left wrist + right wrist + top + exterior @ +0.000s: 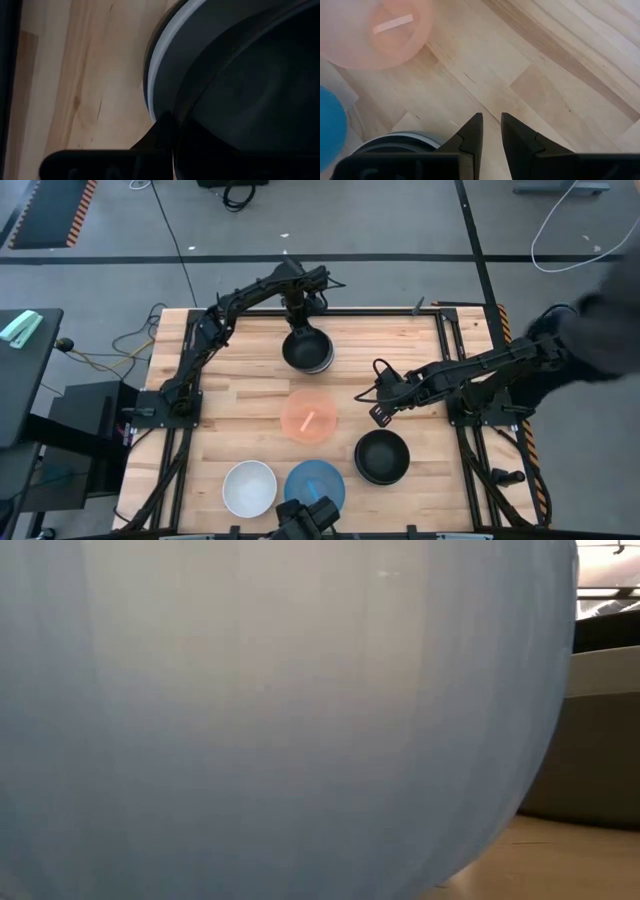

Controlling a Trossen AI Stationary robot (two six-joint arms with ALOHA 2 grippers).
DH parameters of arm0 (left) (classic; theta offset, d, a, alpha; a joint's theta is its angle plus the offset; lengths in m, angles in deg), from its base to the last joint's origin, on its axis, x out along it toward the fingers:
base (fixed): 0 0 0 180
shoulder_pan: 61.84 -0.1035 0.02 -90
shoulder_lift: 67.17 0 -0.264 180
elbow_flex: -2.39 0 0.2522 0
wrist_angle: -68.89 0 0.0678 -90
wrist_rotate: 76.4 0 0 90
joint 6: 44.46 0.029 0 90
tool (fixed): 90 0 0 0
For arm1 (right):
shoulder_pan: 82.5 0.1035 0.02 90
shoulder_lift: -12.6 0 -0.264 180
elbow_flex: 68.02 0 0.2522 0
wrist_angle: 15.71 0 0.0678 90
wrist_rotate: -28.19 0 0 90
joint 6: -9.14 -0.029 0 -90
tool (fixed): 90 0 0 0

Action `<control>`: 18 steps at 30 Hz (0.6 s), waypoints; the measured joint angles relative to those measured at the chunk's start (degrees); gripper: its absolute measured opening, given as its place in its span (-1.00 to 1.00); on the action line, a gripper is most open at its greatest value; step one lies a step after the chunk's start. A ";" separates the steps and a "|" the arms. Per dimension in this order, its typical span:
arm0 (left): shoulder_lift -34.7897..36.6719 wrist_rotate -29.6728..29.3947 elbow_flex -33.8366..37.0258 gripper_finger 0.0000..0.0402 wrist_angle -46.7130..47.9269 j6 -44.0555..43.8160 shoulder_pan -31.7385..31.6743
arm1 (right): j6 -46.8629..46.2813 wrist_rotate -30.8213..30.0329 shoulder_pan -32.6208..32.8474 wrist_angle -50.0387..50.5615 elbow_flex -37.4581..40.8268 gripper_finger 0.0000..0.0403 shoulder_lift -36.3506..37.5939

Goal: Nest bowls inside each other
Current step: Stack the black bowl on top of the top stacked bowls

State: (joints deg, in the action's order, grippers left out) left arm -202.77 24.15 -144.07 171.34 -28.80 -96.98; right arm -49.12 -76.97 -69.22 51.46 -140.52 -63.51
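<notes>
A stack of bowls (pixel 307 350) stands at the table's far middle, with a black bowl (pixel 250 100) on top and a white rim (pixel 162 55) showing below it. My left gripper (pixel 297 323) is at the stack's far rim, shut on the black bowl. My right gripper (pixel 491 127) hovers over bare wood right of the salmon-pink bowl (pixel 310 415), its fingers a narrow gap apart and holding nothing. A single black bowl (pixel 381 456), a white bowl (pixel 249 487) and a blue bowl (pixel 315 485) rest on their bases along the near side. My left gripper holds the top black bowl by its rim (pixel 182 117) on the stack's far side, coming from above. One finger (pixel 161 134) lies against the outside of the rim; the other is lost in the dark inside. The bowl is not yet fully nested in the stack.
The blue bowl (pixel 280 710) fills almost the whole low view. Bare wood lies between the stack and the pink bowl and along the table's left side (pixel 215 410). A dark figure (pixel 600 330) stands off the right edge. Metal frame rails (pixel 445 360) run beside the table.
</notes>
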 joint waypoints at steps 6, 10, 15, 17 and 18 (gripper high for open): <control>-0.21 -1.91 0.00 -0.94 -0.08 0.00 -0.20 | 0.00 -0.71 0.02 0.00 0.00 -0.62 0.00; -0.21 -2.34 0.00 -0.94 -0.22 -0.04 -0.44 | 0.24 -1.09 -0.02 0.00 0.00 -0.62 0.00; -0.21 -4.30 0.00 -0.94 -3.52 -1.07 -0.43 | 0.35 -1.51 -0.02 0.00 0.00 -0.62 0.00; -0.21 -4.35 0.00 -0.94 -4.63 -1.57 -0.28 | 0.35 -1.50 -0.02 0.00 0.00 -0.62 0.00; -0.21 -4.34 0.00 -0.94 -4.78 -1.55 -0.15 | 0.36 -1.50 -0.02 0.00 0.00 -0.62 0.00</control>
State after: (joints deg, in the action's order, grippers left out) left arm -202.98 19.81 -144.07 166.55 -30.35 -97.13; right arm -48.76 -78.48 -69.24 51.46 -140.52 -63.51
